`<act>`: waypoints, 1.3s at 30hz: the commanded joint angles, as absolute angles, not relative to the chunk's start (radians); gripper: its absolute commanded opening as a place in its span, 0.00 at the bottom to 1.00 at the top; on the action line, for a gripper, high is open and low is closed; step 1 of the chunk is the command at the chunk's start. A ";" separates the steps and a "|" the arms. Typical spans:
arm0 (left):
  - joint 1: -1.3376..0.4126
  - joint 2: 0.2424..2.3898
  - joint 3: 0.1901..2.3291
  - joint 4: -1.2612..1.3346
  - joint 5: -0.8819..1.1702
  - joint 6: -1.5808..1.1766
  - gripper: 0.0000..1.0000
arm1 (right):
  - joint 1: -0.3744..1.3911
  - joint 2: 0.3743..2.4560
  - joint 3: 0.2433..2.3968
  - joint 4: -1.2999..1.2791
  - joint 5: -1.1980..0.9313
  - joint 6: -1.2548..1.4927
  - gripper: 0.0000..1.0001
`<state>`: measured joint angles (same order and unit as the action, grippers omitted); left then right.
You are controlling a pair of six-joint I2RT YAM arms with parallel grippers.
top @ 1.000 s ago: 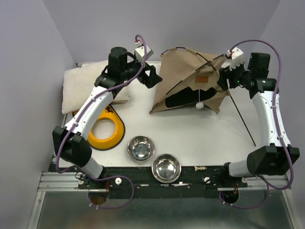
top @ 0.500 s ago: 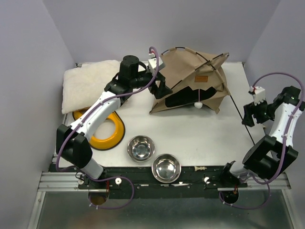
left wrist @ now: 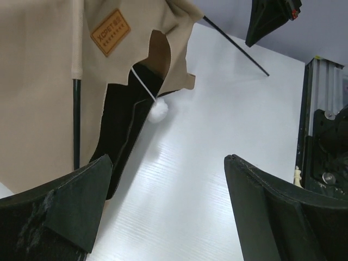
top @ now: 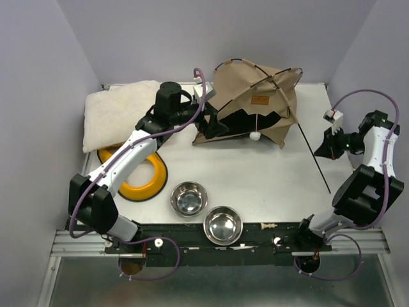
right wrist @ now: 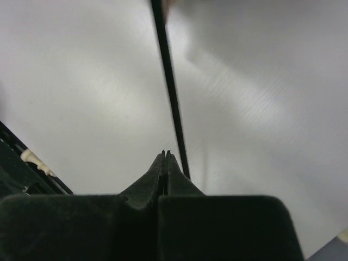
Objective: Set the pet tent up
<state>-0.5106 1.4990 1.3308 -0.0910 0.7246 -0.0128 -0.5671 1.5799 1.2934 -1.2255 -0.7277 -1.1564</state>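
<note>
Tan fabric pet tent with black trim (top: 255, 96) sags lopsided at far edge, thin black pole (top: 314, 160) sticking out rightward. Left gripper (left wrist: 165, 171) wide, empty. Right gripper (right wrist: 165, 154) pinched closed, empty.

White table (top: 275, 173) holds pet tent (top: 246, 83), cushion (top: 115, 115), yellow ring (top: 157, 173), 2 steel bowls (top: 189, 198).

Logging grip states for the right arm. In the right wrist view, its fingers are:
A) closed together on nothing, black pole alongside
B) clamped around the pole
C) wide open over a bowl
A: the fingers of the right gripper meet tip to tip with nothing between them, and the black pole passes beside them.
</note>
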 commanded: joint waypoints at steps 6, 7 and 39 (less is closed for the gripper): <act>-0.509 1.434 1.307 -0.011 0.781 -0.153 0.93 | -0.295 1.359 1.376 -1.081 -1.085 -0.671 0.01; -0.509 1.434 1.307 -0.008 0.788 -0.163 0.93 | -0.260 1.344 1.370 -1.030 -1.050 -0.623 0.01; -0.511 1.374 1.201 -0.008 0.781 -0.087 0.97 | -0.378 1.592 1.311 -1.282 -0.964 -1.140 0.01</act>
